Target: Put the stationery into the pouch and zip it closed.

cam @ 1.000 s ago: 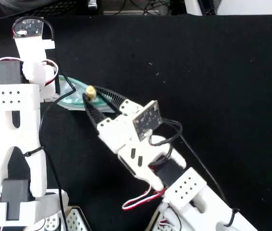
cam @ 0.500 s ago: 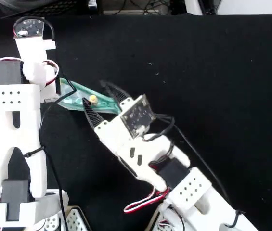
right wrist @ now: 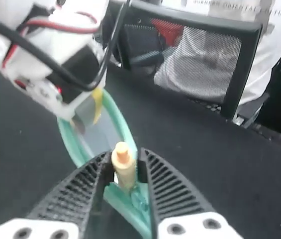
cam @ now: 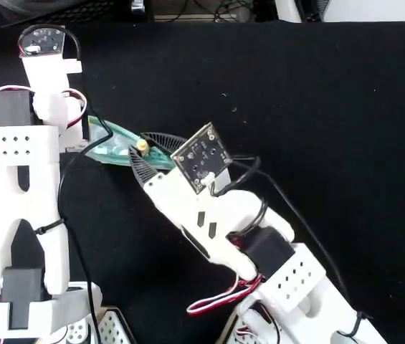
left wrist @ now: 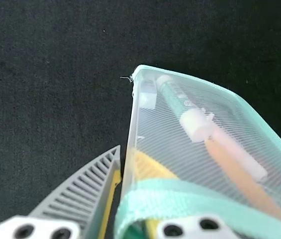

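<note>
Teal-trimmed translucent pouch (left wrist: pixel 195 149) sits low over the black table (cam: pixel 317 107), one end clamped in the closed jaws of the left gripper (left wrist: pixel 123 174). Pens (left wrist: pixel 220 144) are visible inside through the wall. The right gripper (right wrist: pixel 123 155) has its jaws at the yellow-orange end of a pen-like item standing out of the open pouch. Judged step: putting the item into the pouch. Push along the pouch, not across it. Use the left gripper as a fixed anchor so the pouch is steady. Grip the pull firmly, as it looks small enough to slip.
</note>
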{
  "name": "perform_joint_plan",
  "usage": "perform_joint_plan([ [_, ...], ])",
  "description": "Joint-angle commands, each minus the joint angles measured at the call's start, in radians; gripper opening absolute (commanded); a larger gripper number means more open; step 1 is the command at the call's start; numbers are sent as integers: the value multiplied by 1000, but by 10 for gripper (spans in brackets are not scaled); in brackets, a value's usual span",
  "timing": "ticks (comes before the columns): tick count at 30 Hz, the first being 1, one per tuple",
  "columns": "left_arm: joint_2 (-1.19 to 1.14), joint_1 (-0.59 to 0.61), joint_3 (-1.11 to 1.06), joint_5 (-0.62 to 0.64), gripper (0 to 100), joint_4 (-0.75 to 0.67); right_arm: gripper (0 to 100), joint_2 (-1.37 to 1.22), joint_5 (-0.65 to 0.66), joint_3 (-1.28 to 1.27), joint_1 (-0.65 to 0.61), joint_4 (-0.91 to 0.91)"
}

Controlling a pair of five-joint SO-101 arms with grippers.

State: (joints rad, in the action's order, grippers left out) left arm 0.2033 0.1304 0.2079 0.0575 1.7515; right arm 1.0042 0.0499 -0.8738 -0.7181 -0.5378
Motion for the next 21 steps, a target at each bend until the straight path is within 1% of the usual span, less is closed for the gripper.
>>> perform_joint_plan([
  [1,-2,19,-1,-2,32,5,12,1,6,50,6,81],
  [4,-2,19,-1,-2,32,5,12,1,6,84,5,130],
  [10,-2,19,-1,-2,32,5,12,-8,-3,116,-2,135],
  [12,-2,19,-1,-2,32,5,13,-8,-3,73,-2,170],
  [17,-2,13,1,-2,32,5,13,-8,-3,-117,-32,377],
  [21,-2,13,7,-2,32,5,16,-15,2,-191,-80,393],
])
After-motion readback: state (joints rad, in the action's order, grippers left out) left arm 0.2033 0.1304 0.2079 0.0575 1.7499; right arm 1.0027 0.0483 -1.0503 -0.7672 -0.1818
